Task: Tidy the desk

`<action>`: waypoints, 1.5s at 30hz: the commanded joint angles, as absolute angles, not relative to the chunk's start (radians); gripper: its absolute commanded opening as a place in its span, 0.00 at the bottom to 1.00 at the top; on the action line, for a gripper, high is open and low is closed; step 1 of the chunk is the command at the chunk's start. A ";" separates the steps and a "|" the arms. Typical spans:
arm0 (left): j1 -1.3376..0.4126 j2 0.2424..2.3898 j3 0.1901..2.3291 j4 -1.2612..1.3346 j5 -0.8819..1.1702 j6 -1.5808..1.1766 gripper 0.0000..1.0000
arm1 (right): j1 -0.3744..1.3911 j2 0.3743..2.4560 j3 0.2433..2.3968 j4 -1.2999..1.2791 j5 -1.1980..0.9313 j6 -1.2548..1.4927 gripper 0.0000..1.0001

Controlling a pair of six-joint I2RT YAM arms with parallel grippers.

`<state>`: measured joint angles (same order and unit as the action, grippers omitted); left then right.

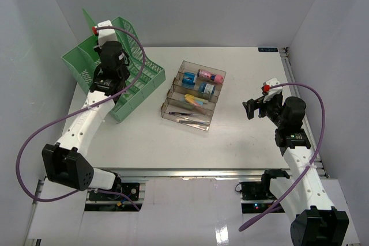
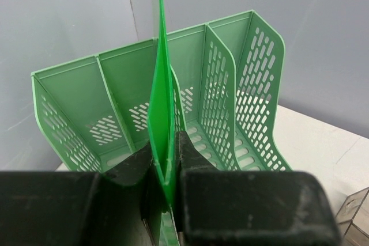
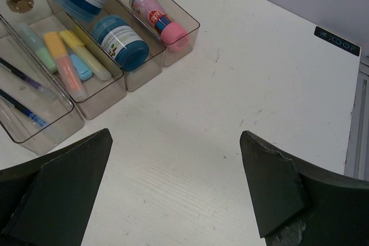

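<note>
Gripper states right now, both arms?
Left gripper: closed on a thin green plastic sheet.
Right gripper: open, holding nothing.

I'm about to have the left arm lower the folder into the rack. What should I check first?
1. The left gripper is shut on the folder: ok.
2. The folder is upright above the rack: ok.
3. The folder is lined up with one slot: cannot tell.
4. The slots in view are empty: ok.
5. The right gripper is open, empty and away from the rack: ok.
</note>
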<state>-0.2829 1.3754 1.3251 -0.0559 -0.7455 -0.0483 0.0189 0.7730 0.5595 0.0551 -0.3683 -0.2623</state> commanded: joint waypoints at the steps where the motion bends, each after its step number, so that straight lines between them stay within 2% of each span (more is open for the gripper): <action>1: -0.279 1.374 1.297 0.046 -0.743 -0.058 0.00 | 0.012 0.770 0.558 0.101 -0.362 -0.265 0.98; 15: -0.278 1.338 1.131 0.203 -0.721 -0.068 0.00 | 0.012 0.769 0.557 0.100 -0.372 -0.258 0.98; 25: -0.278 1.256 1.095 0.312 -0.704 0.058 0.00 | -0.017 0.767 0.555 0.100 -0.375 -0.257 0.98; 35: -0.279 1.215 1.066 0.331 -0.756 0.064 0.00 | -0.021 0.767 0.555 0.101 -0.379 -0.255 0.98; 45: -0.279 1.274 1.057 0.434 -0.787 0.083 0.00 | -0.026 0.772 0.554 0.100 -0.379 -0.256 0.98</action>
<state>-0.2806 1.2671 1.0549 0.3388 -0.7721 0.0812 -0.0185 0.7731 0.5587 0.0551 -0.3706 -0.2619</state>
